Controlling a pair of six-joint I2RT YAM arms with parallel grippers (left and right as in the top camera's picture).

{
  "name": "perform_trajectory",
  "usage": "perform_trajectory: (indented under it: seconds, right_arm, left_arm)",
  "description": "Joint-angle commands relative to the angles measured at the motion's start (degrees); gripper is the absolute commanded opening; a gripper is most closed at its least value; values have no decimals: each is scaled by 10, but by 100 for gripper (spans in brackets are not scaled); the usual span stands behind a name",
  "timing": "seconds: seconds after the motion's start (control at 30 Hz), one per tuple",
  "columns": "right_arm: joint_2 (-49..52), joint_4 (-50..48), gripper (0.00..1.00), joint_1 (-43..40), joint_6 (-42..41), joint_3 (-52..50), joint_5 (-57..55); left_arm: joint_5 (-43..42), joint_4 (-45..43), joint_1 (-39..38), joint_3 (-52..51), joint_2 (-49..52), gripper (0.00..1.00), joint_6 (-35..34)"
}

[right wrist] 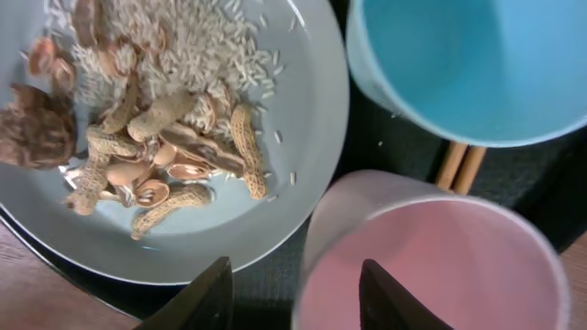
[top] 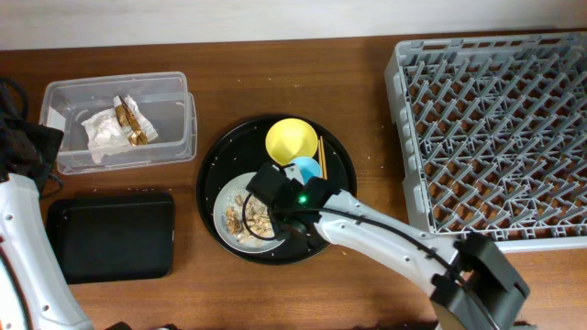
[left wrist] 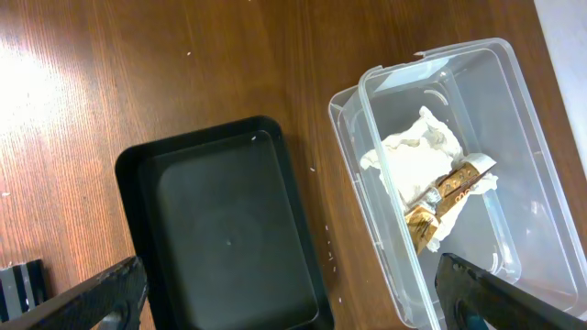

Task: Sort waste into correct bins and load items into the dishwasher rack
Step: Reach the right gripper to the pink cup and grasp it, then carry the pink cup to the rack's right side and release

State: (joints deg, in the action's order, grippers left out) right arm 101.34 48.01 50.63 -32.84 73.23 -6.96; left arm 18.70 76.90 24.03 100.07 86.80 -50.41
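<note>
**Right claw.** Your right claw is partly open and closing, with the pink cup's rim between its fingers. In the right wrist view one fingertip hangs outside the near wall of the pink cup and the other over its mouth, so the claw straddles the rim. Contact cannot be made out.

**Left claw.** The left claw is wide open and empty. It hovers above the flat black tray and the clear box, which already holds the crumpled wrappers.

**Where the work lies.** The pink cup stands upright on the round black tray, hidden under your arm in the overhead view. The blue cup stands just beside it. The plate lies close on the other side, carrying peanut shells and loose rice. The chopsticks show in the gap between the two cups. The yellow bowl sits behind. The rack waits, empty, well to the right.

**Hazards.**
- A pinch on one thin wall gives little hold. If the fingers close off-centre, the cup will likely tilt or slip out.
- A tilting cup may strike the blue cup or nudge the plate rim, scattering rice over the round tray.
- The chopsticks lie near the cup's foot, and a sideways drag could roll them.

**Obstructions.** The crowding leaves little room beside the cup, so lift straight up before you travel toward the rack. The scraps remain unsorted, so the plate is not ready to load.
</note>
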Motion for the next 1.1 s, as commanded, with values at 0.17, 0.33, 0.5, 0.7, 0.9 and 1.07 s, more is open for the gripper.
perform_trajectory:
  seconds: [0.17,0.33,0.5,0.7,0.9,1.07]
  right_arm:
    - [5,16,18,13,-54,0,-28]
    - [17,17,17,31,-71,0,-45]
    - [20,18,4,30,-71,5,-45]
    - [-46,221,4,-5,-1,200,-85]
    - [-155,252,4,-338,232,259,130]
    - [-118,246,4,-739,492,239,467]
  left_arm:
    - [6,-1,2,2,-2,99,-1]
    - [6,-1,2,2,-2,99,-1]
    - [6,-1,2,2,-2,99,-1]
    - [6,-1,2,2,-2,100,-1]
    - [6,-1,2,2,-2,99,-1]
    - [6,-1,2,2,-2,99,-1]
